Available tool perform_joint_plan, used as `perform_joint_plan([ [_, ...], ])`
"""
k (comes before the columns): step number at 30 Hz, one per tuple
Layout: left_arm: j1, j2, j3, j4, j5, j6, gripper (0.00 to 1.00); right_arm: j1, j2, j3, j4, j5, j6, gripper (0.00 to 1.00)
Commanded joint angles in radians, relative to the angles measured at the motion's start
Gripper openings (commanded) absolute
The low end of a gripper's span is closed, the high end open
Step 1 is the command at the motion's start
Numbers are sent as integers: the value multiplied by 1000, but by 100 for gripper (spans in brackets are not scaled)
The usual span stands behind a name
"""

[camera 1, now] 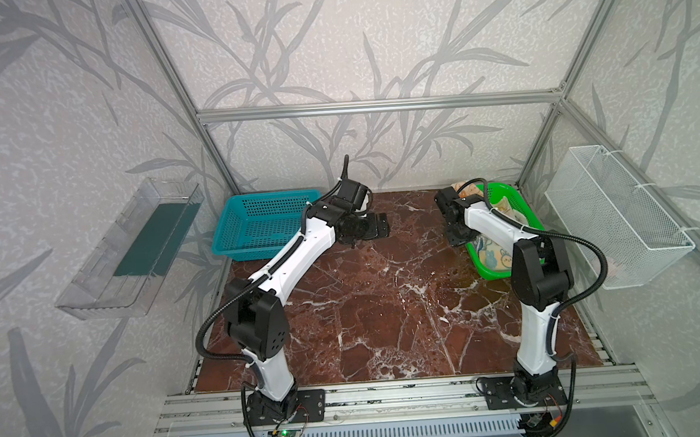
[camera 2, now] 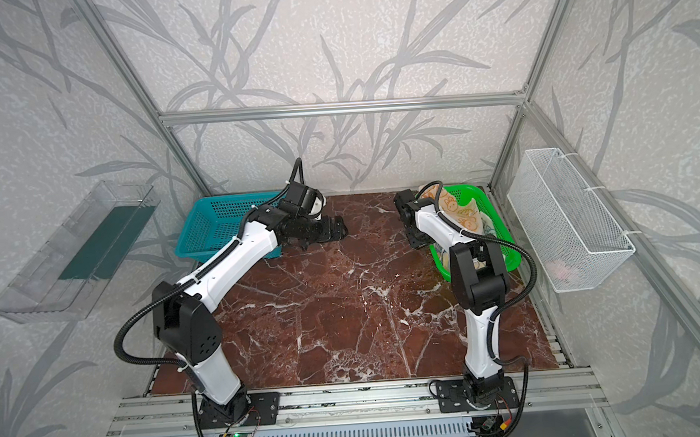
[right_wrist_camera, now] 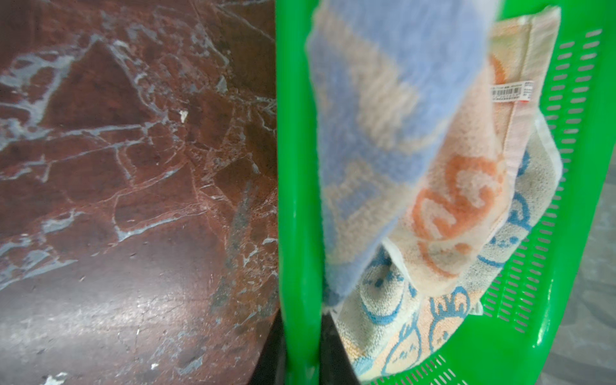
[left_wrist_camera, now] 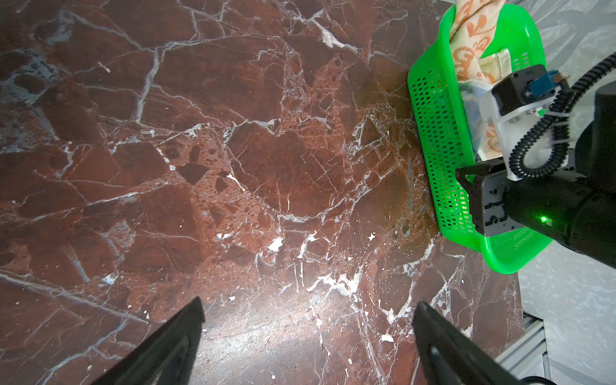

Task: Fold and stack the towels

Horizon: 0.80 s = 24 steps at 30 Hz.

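Glossy red-veined marble tabletop [camera 1: 387, 309] in front; over it the left tool [left_wrist_camera: 308, 303] gapes wide, well apart from the towels [right_wrist_camera: 460, 206]; the nearer right tool [right_wrist_camera: 301, 333] pinches the rim of the perforated green basket [right_wrist_camera: 533, 300], whose long axis runs away; the soft terry cloths lie crumpled inside, just past that grip.

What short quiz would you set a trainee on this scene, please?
1. True or false: the left gripper hovers open and empty above the marble table.
2. Where are the towels? A stacked on the table; B loose in the green basket; C in the left gripper.
3. Fill in: the right gripper is shut on the rim of the ____.
Key: 1 true; 2 B; 3 green basket.
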Motion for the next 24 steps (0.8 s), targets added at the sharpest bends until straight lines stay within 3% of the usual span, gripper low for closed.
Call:
perform_joint_plan([
  [1, -29, 17, 53, -43, -40, 20, 99, -12, -4, 25, -15, -27, 31, 10],
  [12, -94, -6, 51, -71, -117, 29, 99, -40, -44, 107, -69, -131, 79, 41],
  [21, -162, -5, 87, -74, -210, 85, 99, -101, -176, 105, -76, -182, 100, 96],
  [24, -194, 21, 129, -76, -247, 118, 99, -148, -200, 68, -33, -190, 113, 99],
])
